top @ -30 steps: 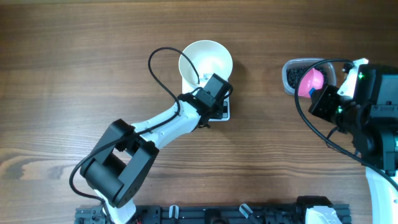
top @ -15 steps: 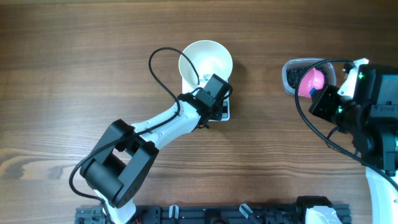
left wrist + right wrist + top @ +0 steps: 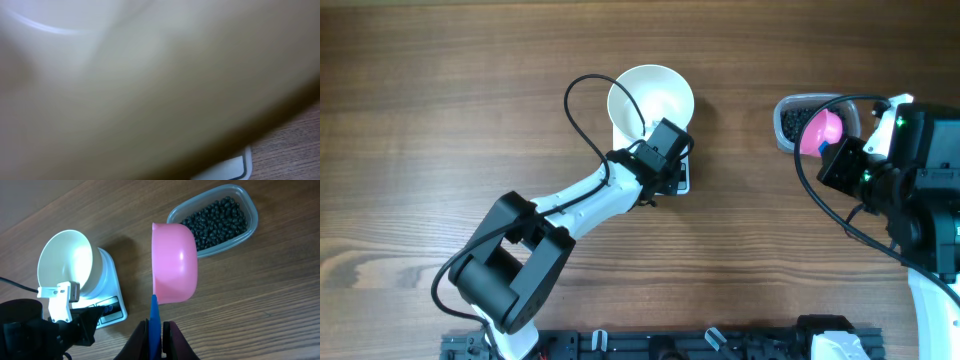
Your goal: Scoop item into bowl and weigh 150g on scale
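Observation:
The white bowl stands on the small white scale, whose display faces the front. My left gripper sits at the scale's front panel. The left wrist view is filled by the blurred bowl wall, with one scale corner showing; the fingers are hidden. My right gripper is shut on the blue handle of a pink scoop. The scoop hangs beside the clear tub of black beads, its outer side facing the camera.
The tub stands at the right of the wooden table, the bowl and scale near the middle. A black cable loops from the left arm beside the bowl. A black rail runs along the table's front edge.

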Controlling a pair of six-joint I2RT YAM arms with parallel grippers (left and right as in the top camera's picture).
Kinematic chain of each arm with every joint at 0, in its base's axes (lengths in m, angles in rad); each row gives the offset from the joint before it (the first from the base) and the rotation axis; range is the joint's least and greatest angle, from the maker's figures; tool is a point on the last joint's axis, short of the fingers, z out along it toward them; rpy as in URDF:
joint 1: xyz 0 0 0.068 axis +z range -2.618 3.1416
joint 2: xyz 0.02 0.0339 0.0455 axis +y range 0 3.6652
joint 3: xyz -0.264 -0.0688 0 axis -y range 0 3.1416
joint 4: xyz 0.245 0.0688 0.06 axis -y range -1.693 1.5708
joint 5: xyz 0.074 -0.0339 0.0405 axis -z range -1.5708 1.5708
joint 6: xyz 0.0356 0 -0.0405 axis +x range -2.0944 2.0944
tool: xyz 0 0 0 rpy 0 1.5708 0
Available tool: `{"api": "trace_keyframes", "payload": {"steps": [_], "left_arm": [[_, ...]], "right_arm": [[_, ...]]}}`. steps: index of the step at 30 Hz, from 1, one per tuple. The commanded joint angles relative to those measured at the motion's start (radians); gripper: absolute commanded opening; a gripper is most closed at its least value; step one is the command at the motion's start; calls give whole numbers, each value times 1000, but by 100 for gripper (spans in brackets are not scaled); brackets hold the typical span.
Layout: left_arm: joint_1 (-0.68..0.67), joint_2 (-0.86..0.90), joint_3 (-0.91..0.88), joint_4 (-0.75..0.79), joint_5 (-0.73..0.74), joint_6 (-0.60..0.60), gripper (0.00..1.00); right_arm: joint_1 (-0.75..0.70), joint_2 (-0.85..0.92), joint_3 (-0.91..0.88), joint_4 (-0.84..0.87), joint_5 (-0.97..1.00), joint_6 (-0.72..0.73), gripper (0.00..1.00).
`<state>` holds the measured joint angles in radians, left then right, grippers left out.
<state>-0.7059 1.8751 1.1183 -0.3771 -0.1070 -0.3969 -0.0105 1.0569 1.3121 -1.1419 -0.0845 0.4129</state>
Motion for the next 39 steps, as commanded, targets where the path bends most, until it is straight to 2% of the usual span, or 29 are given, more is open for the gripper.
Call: {"api": "trace_keyframes", "payload": {"steps": [1, 39], "left_arm": [[-4, 39, -10, -4, 35, 23, 4], [-3, 65, -9, -46, -35, -27, 4]], "right_arm": [[-4, 6, 16, -1, 25, -19, 4], [-4, 6, 16, -23, 25, -21, 4]]}}
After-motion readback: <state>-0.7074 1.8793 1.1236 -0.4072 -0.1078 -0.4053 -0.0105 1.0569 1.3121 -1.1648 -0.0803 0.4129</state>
